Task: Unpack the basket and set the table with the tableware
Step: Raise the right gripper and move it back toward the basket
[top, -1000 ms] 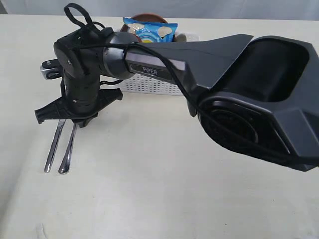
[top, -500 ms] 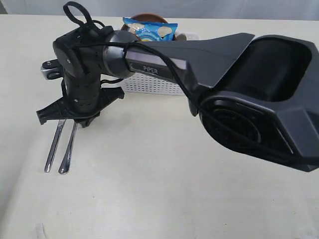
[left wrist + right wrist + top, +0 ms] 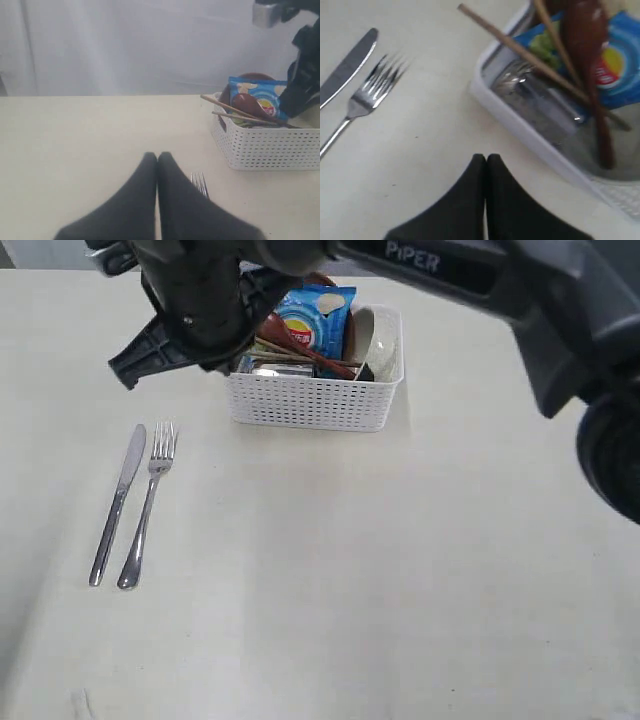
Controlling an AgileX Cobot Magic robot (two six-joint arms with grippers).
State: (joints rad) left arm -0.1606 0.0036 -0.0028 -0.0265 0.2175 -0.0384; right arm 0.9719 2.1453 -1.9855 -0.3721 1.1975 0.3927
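Worry here, imo: the two chopsticks (image 3: pixel 530 60) poke out over the rim of the basket (image 3: pixel 315 400) toward the right gripper (image 3: pixel 486 159), and the reddish spoon (image 3: pixel 590 55) lies across them on the chip bag (image 3: pixel 310 320). A low or sloppy dive could flick a stick onto the table (image 3: pixel 400 590), drag the spoon along, or shove the light basket. The gripper is pinched closed with nothing in it, so it needs opening first. In the exterior view the basket sits around 4 o'clock from it, just beside; knife (image 3: pixel 118 505) and fork (image 3: pixel 148 505) lie near 7 o'clock.
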